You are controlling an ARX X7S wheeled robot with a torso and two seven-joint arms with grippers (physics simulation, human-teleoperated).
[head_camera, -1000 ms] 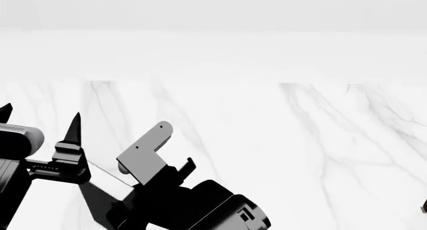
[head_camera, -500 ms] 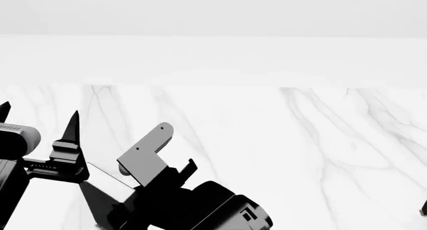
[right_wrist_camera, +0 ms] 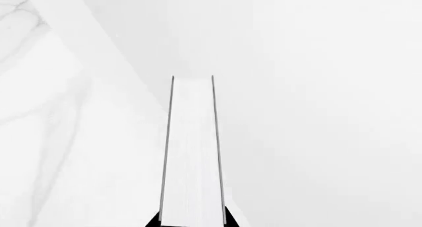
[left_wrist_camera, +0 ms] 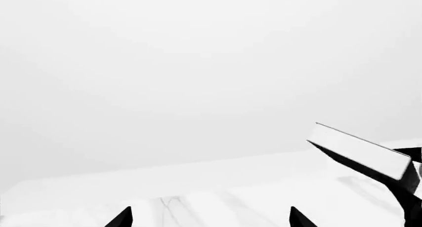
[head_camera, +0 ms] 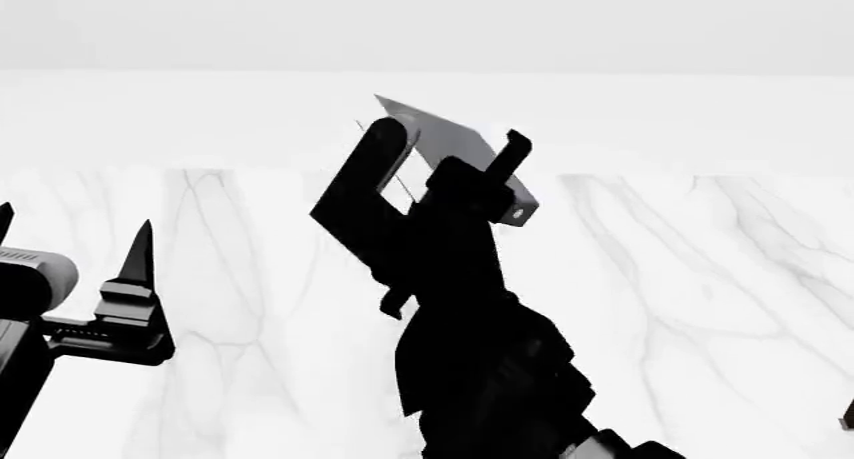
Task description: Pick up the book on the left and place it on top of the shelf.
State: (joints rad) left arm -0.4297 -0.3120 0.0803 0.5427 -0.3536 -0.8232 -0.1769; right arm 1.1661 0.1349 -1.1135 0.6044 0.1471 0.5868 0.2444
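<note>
- The right pincer (head_camera: 447, 144) is raised above the white marble worktop (head_camera: 694, 279), its two dark fingers (head_camera: 360, 179) clamped on the book (head_camera: 461, 139), one on each cover.
- The book is clear of the worktop, tilted, with its far corner higher than the end nearest the pincer; a small light dot sits on the lower corner just beside the pincer's outer finger.
- In the right wrist view the book (right_wrist_camera: 191, 153) runs straight out from between the fingers, its white page edges facing the camera and a thin dark cover line on either side.
- The left wrist view catches the same book (left_wrist_camera: 359, 150) off to one side, showing the white page block and the black cover beneath it.
- The left pincer (head_camera: 67, 244) is low and well apart from the right one; its pointed black fingertips (head_camera: 140, 254) stand apart with nothing between them.
- The worktop is white with faint grey veins; its far edge lies beyond the raised pincer.
- Behind that edge there is a plain pale band and a flat, light grey wall (head_camera: 427, 19), featureless throughout.
- A small dark shape (head_camera: 849, 415) touches the frame edge far to the right of the right pincer; I cannot tell what it is.
</note>
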